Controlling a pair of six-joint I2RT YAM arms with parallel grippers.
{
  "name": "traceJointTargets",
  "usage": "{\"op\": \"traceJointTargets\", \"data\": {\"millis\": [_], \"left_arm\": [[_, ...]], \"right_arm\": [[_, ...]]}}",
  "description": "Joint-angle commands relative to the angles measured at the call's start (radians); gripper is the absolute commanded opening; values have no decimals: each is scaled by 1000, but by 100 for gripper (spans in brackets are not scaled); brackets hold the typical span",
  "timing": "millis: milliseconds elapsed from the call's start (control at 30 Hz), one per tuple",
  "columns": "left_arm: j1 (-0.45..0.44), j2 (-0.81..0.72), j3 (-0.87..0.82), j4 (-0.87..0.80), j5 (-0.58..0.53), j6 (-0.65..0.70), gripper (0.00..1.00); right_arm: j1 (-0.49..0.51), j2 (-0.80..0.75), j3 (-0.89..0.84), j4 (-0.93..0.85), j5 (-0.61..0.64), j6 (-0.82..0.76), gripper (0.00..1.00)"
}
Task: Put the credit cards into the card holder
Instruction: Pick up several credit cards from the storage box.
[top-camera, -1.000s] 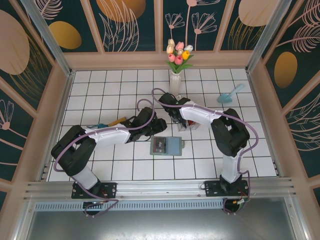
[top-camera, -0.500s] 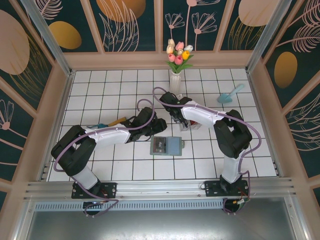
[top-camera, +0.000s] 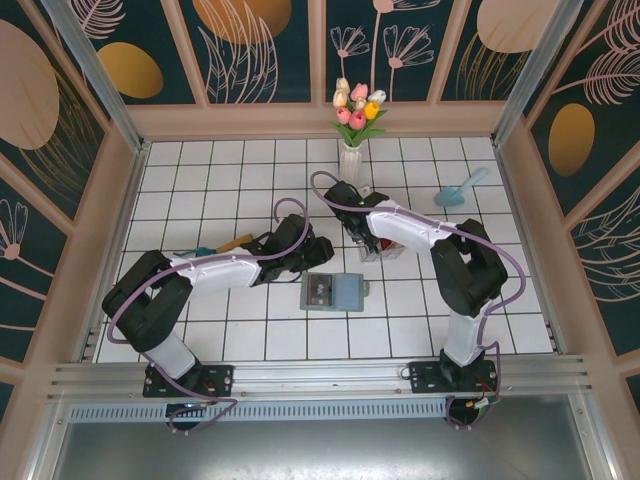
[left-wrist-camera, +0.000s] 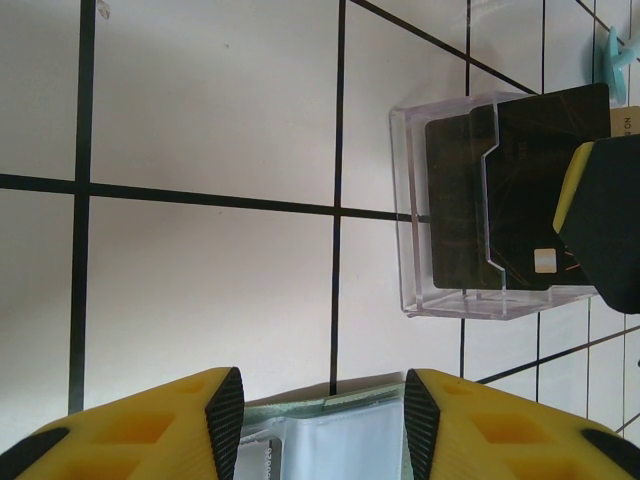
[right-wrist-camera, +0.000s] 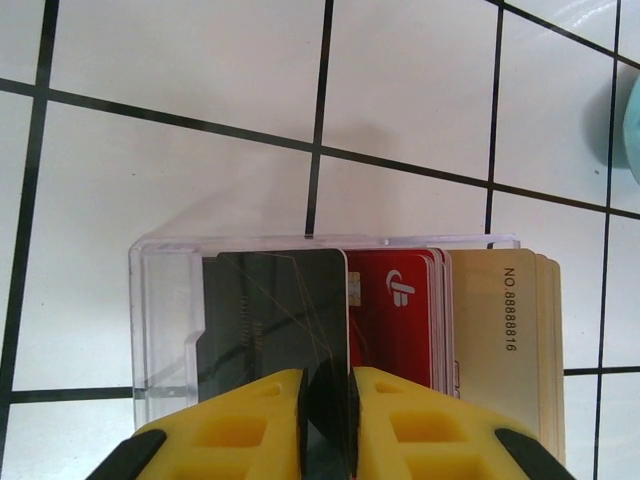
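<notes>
— White tiles with black lines cover the table (top-camera: 200, 170), and flower-painted panels (top-camera: 260, 50) wall it in. What is on the left?
— The left gripper (left-wrist-camera: 322, 420), fingers spread wide with nothing between them. It hangs over the far edge of the card holder (top-camera: 335, 292), which lies flat near the middle of the table.
— And the credit cards (right-wrist-camera: 400, 320)?
— They stand on edge in a clear box (right-wrist-camera: 165, 300), just beyond the card holder and slightly to the right. In the right wrist view a dark grey card (right-wrist-camera: 280, 310) is leftmost, then the red cards (right-wrist-camera: 385, 345), then the tan cards (right-wrist-camera: 500, 330).
— The right gripper (right-wrist-camera: 327, 400)?
— It is slightly open over the dark grey card's edge, while the card sits in the box.
— Anything farther on?
— A vase of tulips (top-camera: 350, 160) stands beyond the box. A teal scoop (top-camera: 455, 190) lies well apart at the far right.
</notes>
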Motion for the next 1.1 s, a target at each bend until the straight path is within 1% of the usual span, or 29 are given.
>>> {"op": "traceJointTargets", "data": {"millis": [0,67,167,233,267,333,367,433,533,733,833,933,1000,1067], "left_arm": [[5,-17,-1,-13,-2,-6,49],[5,-13,2,-11,4,-7,49],[6,-10,3,-11,5,-6,49],[5,-10,3,-13,4,-4,49],[5,-10,3,-14,5,-5,49],[7,-11,0,-14,4,-5,49],[6,-13,-1,-14,3,-7,49],[5,-14,-1,-14,3,-7,49],[5,-17,-1,-14,-1,-8,49],[6,-19,1,-15,-3,-8,49],[6,-20,2,-15,-1,-8,49],[6,-27,2,-11,4,-4,49],[13,-39,-5,17,31,-6,49],[29,-57,-17,60,74,-13,49]], "right_arm": [[-12,-36,-22,-21,13,-21,20],[-12,-33,-22,-20,6,-22,22],[-12,-36,-28,-15,6,-18,20],[-12,-38,-28,-14,4,-21,21],[-12,-36,-27,-20,10,-21,18],[-12,-40,-27,-24,19,-19,17],[-11,-44,-21,-30,18,-17,14],[-7,-65,-15,-29,11,-17,14],[-13,-97,-9,-27,-33,-21,14],[-29,-173,-25,-2,-151,5,11],[-48,-200,-37,8,-187,17,7],[-73,-249,-59,38,-267,33,4],[-101,-315,-84,75,-359,52,2],[-135,-387,-117,124,-489,65,2]]}}
